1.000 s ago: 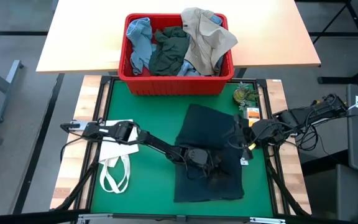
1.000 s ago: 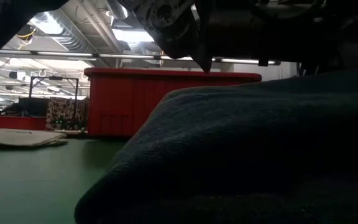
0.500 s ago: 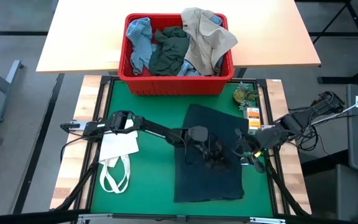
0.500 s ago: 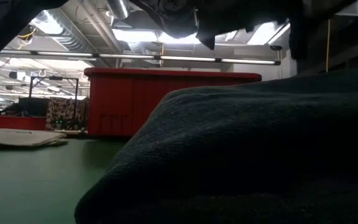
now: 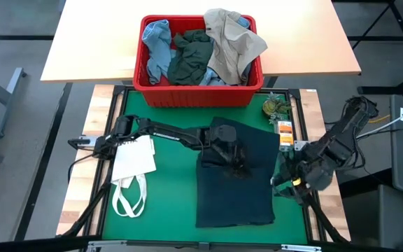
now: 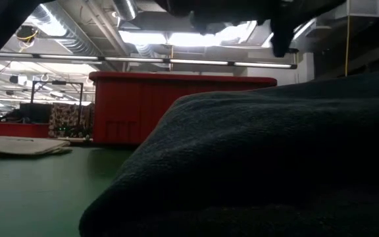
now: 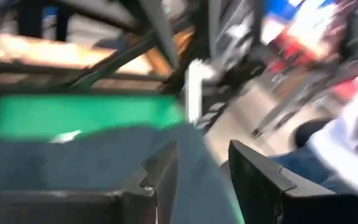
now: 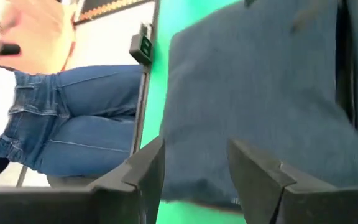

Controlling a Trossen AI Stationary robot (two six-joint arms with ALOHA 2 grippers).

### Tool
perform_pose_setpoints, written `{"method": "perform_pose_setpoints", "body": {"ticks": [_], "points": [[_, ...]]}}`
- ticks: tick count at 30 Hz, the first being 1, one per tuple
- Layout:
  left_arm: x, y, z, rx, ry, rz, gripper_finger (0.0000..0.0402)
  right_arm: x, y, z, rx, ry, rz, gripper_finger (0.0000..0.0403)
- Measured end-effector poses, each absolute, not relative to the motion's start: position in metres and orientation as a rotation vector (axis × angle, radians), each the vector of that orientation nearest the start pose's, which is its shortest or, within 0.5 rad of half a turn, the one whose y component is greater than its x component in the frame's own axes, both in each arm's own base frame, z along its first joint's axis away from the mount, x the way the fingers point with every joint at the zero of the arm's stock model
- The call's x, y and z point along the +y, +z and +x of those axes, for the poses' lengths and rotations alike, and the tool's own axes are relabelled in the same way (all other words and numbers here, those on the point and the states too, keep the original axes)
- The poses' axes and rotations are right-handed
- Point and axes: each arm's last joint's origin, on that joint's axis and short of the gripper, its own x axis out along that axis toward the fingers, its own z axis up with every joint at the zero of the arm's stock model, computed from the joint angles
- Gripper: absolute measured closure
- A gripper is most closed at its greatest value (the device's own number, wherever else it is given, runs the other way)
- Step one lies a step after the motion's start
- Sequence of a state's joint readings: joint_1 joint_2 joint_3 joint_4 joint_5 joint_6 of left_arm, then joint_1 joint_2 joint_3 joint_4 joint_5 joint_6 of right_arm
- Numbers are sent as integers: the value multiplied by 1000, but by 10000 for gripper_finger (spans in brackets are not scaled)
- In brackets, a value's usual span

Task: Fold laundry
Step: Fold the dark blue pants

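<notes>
The dark navy garment lies unevenly on the mat under the spread, empty left gripper [image 5: 231, 157]; the right gripper [image 5: 285, 180] is likewise spread and empty.

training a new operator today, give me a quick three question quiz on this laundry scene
1. True or false: the dark navy garment lies spread on the green mat.
2. Which gripper is over that garment? A) left gripper B) right gripper
3. Fill in: the other clothes sit in a ____ bin.

Key: 1 true; 2 A; 3 red
</notes>
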State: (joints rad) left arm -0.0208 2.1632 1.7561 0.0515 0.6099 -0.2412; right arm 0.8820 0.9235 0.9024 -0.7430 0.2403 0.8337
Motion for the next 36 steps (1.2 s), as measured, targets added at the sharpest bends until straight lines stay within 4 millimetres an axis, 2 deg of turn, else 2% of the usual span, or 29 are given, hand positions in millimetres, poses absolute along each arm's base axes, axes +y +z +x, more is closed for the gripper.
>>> {"method": "perform_pose_setpoints", "body": {"ticks": [4,7,14,23,36], "points": [[-27,256,485,553,-423,-212,267,142,292,113,950,226,413,230],[-35,258,474,649,-342,-141,267,152,283,112,1038,196,470,230],[-62,249,463,787,-353,-99,267,174,260,118,1248,99,577,230],[-89,243,454,863,-375,-62,267,192,246,131,1254,53,637,230],[-99,242,451,875,-353,-31,267,202,227,139,1256,-38,607,230]]}}
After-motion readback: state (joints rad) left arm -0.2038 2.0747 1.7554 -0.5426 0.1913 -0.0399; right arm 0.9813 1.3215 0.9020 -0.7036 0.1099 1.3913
